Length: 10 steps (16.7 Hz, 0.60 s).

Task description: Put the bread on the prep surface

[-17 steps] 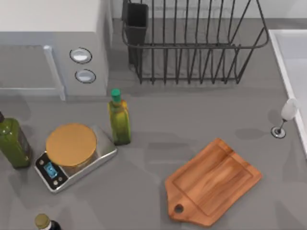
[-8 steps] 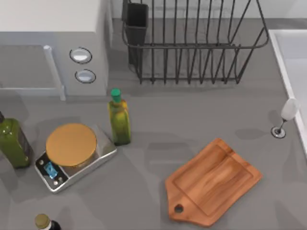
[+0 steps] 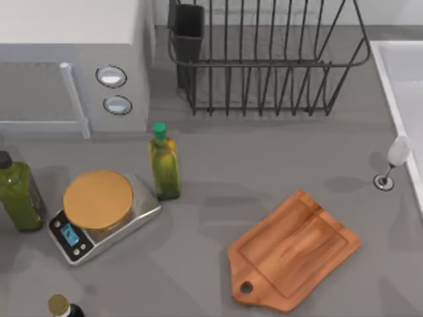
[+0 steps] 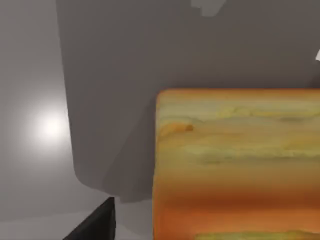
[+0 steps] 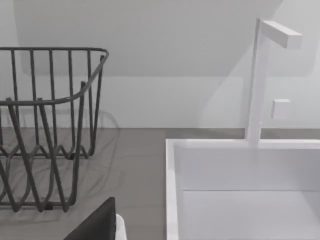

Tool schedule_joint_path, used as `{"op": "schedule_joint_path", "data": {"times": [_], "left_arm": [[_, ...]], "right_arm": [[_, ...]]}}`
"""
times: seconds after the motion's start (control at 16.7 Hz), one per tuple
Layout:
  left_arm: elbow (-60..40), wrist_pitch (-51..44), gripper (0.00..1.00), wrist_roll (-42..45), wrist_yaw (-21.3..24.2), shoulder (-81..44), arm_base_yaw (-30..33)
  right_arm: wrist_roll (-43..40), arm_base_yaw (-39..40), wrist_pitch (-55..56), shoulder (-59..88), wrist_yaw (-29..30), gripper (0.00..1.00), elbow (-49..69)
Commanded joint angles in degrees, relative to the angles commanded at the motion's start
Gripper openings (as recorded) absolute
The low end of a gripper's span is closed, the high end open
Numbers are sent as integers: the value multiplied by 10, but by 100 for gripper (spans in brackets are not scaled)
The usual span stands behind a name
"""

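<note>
The wooden cutting board (image 3: 294, 251) lies bare on the grey surface (image 3: 218, 178), so I judge the bread (image 4: 235, 165) is not yet delivered. It takes up the lower right of the left wrist view: a golden block with a browner band. Whether either tool grips it, I cannot tell; next comes carrying it over the board.

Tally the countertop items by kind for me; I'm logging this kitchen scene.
Bottles: 3
Scale: 1
Cutting board: 1
Wine glass: 1
Dish rack: 1
Bread: 1
Total: 8
</note>
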<state>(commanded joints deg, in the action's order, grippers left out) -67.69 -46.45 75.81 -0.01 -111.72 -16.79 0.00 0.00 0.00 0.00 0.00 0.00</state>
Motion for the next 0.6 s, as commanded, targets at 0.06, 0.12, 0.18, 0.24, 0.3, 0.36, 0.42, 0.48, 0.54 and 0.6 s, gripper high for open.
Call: {"op": "schedule_joint_path", "data": {"times": [0.06,0.12,0.18,0.24,0.3,0.36,0.42,0.48,0.54,0.6], "left_arm": [[-1,12,100,-5,0,-12,5],[-5,19,100,-8,0,-20,10],[-7,21,100,-10,0,-23,11],[-7,21,100,-10,0,-23,11],[-7,21,100,-10,0,-23,11],[-7,21,100,-10,0,-23,11],[-7,21,92,-10,0,-23,11],[-7,21,85,-10,0,-23,11],[-7,21,77,-10,0,-23,11],[-7,21,70,-10,0,-23,11]], "right_arm": [[0,0,0,0,0,100,0],[0,0,0,0,0,100,0],[0,0,0,0,0,100,0],[0,0,0,0,0,100,0],[0,0,0,0,0,100,0],[0,0,0,0,0,100,0],[0,0,0,0,0,100,0],[0,0,0,0,0,100,0],[0,0,0,0,0,100,0],[0,0,0,0,0,100,0]]}}
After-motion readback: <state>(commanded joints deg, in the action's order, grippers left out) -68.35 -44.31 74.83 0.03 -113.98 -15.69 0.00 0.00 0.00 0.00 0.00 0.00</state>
